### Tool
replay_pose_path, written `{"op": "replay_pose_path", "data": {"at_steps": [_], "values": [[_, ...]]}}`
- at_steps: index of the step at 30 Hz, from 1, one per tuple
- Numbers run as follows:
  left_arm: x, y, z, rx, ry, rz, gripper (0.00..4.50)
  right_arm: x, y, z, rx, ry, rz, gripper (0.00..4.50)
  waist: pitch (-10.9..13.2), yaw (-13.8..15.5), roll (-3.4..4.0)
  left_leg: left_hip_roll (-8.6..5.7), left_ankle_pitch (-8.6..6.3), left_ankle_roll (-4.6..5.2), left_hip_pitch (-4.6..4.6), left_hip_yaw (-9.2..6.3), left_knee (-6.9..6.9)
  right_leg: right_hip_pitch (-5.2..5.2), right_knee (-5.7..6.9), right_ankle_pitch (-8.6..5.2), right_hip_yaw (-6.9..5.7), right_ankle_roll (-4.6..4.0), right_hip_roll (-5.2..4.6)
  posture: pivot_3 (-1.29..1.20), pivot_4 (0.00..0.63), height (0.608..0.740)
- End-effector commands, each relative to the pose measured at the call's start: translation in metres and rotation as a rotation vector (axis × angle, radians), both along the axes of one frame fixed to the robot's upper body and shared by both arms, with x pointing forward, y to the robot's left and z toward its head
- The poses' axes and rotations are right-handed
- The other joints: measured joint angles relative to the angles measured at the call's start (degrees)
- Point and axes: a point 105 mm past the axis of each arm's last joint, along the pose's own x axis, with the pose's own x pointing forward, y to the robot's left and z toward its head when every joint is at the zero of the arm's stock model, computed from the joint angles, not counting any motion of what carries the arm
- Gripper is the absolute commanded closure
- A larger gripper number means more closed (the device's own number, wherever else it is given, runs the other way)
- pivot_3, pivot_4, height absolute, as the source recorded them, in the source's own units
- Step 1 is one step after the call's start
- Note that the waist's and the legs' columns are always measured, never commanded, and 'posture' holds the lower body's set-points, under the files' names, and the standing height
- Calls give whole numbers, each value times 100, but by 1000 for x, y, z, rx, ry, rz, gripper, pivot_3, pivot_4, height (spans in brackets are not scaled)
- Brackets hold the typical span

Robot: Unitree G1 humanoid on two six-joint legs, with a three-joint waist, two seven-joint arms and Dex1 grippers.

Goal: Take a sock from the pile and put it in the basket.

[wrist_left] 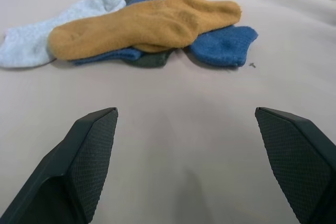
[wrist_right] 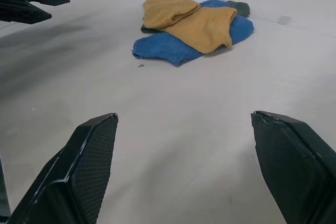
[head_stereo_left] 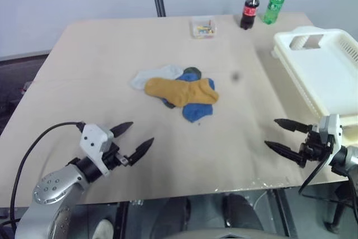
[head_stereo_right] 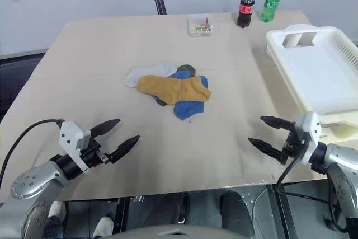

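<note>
beige table [head_stereo_left: 112, 71], sock pile [head_stereo_left: 178, 92], basket [head_stereo_left: 330, 76], bottles [head_stereo_left: 262, 6]

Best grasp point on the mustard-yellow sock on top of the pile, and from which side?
Probably the cuff end of the mustard-yellow fabric sock, which points toward the white slotted plastic basket. Come from above. The sock lies flat on top of the pile of blue, pale grey and dark green socks, so a shallow pinch there should lift it alone. Both grippers are open.
</note>
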Motion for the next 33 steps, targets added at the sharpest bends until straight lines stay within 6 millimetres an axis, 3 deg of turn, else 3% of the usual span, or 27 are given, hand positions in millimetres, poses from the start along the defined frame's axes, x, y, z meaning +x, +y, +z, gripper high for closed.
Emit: {"op": "replay_pose_path", "data": {"at_steps": [1, 19, 25, 30, 33], "values": [[-1, -1, 6, -1, -26, -19, 0, 0, -1, 13, -5, -57, -1, 282, 0, -3, 0, 0, 0, 0, 0, 0, 0, 0, 0, 0, 0, 0, 0, 0, 150, 740], [-2, -2, 15, -23, -54, -61, 0, 12, 16, 20, 40, -74, 26, 282, 0, 2, 0, 2, 0, 0, 1, 0, 0, 0, 1, 0, 0, 0, 1, 0, 150, 740], [26, -13, 13, 2, -83, -39, 0, 18, 27, 25, 53, -89, 51, 282, -1, 21, -1, -4, 1, -1, 1, -3, 1, 0, 5, 0, -3, 0, 1, 0, 150, 740], [61, -41, 12, 7, -117, -90, 0, 25, 41, 32, 94, -118, 69, 282, -1, 0, -1, -5, 2, -3, 0, -2, 2, -5, 9, 1, 0, 1, 3, 0, 150, 740], [80, -56, -1, 119, -123, -143, 0, 26, 43, 30, 90, -115, 72, 282, -1, 19, -1, -8, 5, -7, -3, -5, 3, -8, 10, 1, -3, 1, 6, 0, 150, 740]]}}
